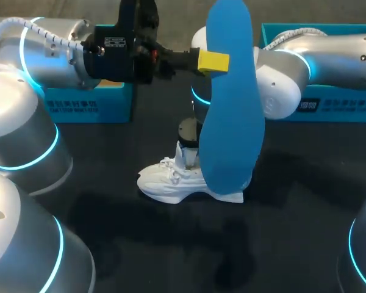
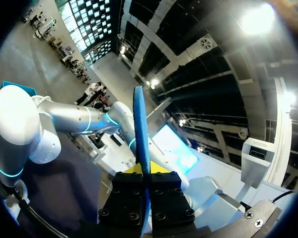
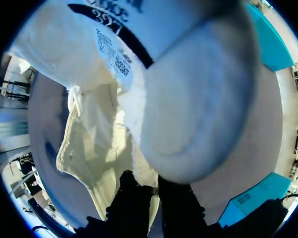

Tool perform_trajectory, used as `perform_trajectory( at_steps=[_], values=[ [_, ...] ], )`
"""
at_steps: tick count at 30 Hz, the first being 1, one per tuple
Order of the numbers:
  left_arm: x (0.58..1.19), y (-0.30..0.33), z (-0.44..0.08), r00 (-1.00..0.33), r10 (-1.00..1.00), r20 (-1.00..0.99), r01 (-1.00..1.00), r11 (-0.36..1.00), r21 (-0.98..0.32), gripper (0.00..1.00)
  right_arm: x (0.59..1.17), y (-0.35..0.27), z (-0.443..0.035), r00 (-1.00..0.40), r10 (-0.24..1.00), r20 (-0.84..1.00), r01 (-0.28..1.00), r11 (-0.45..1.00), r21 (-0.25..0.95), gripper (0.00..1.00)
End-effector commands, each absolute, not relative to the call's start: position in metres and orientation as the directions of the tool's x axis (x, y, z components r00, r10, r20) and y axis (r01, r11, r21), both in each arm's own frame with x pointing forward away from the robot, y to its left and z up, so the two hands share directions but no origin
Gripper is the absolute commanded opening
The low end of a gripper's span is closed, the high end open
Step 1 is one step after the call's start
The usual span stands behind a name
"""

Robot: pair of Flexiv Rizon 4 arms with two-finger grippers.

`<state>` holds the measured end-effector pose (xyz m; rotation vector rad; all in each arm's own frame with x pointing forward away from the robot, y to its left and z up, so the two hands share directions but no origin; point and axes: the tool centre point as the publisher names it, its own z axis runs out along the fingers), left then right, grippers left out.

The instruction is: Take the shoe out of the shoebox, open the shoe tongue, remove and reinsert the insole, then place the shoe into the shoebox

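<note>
blue insole (image 1: 229,104) is out of the shoe, up in the air over the table's middle, hanging long-ways w/ one end down near the shoe's opening. left gripper (image 1: 212,61) has it pinched by one long edge near the upper end. in the left wrist view the insole (image 2: 140,129) shows edge-on, w/ the left gripper (image 2: 146,171) closed tight on it from both sides.

judging by looks, the insole is light, thin, bendy foam. gripped at one edge it prob sways, and the free end may fold when pushed into the shoe. a hold nearer the heel end, feeding toe-first, should steer it better.

white shoe (image 1: 171,183) sits upright on the dark table (image 1: 293,213), right under the insole. right gripper (image 1: 188,152) is down at its opening. up close the right gripper (image 3: 153,196) looks nearly closed, a strip of the shoe (image 3: 198,99) upper caught between the fingers. which part exactly, can't tell. upper looks soft, sole stiffer, and the shoe is prob light enough to skid if shoved.

teal shoebox (image 1: 91,104) is at the back left, another teal box (image 1: 320,36) at the back right, both well apart from the shoe.
</note>
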<state>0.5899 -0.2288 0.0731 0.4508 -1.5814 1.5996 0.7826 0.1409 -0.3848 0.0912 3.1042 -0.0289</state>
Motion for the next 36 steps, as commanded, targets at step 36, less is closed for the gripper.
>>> perform_trajectory(
  at_steps=[36],
  values=[
    [0.59,-0.23,0.073,-0.598,0.297,0.744,-0.748,0.128,-0.652,0.0,0.723,0.184,-0.32,-0.261,0.895,0.361,0.965,0.241,0.1,0.0]
  ],
)
